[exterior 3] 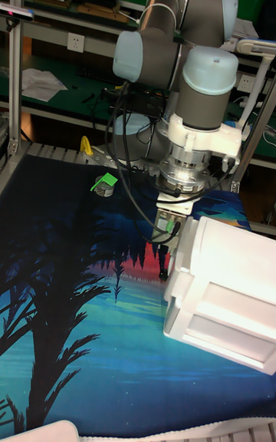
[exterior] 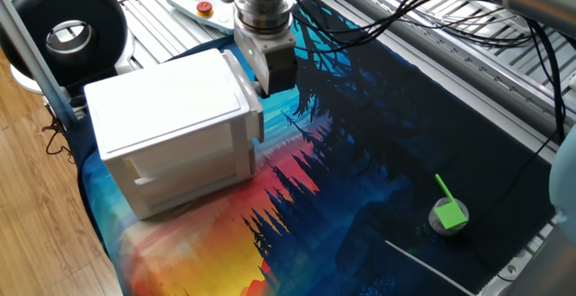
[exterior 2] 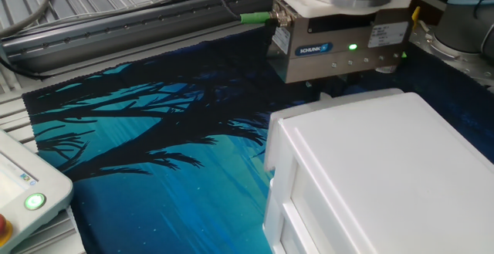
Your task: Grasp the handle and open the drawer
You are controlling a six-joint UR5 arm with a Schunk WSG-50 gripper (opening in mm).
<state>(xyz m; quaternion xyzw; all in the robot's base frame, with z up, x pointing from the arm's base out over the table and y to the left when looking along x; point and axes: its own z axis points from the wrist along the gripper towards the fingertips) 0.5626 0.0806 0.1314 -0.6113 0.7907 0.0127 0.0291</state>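
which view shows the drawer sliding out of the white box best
The tall fixed view: the drawer juts from the cabinet beneath the claw. One fixed view shows a slimmer edge; the other shows only its top lip.

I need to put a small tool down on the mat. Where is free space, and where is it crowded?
Free: the wide mat between the cabinet and the green object, and the blue part left of the cabinet in the other fixed view. Crowded: at the drawer, where the gripper works.
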